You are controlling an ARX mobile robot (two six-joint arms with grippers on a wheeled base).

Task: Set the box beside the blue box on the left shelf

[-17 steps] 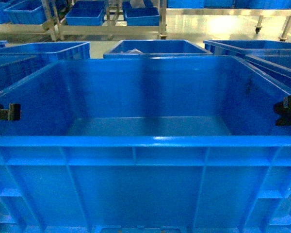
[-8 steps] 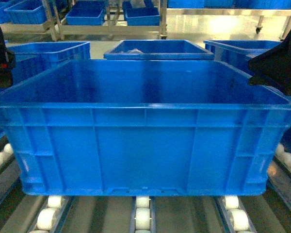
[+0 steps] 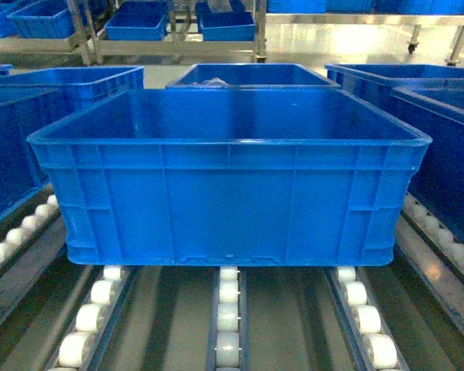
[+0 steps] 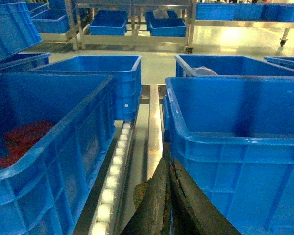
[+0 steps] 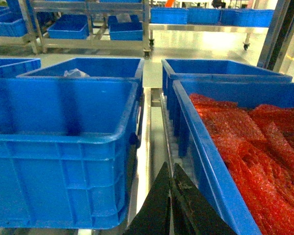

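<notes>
Box [image 3: 228, 182]: rolled further up the left shelf [image 3: 228, 317] since half a second ago, arms gone from head view. My left gripper [image 4: 167, 205] and right gripper [image 5: 170, 205]: both pressed together, empty; I keep them clear of the rim

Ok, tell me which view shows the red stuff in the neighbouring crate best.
Right wrist: the red material fills the crate beside it. Left wrist shows only a red patch in another crate. Head view shows none.
</notes>
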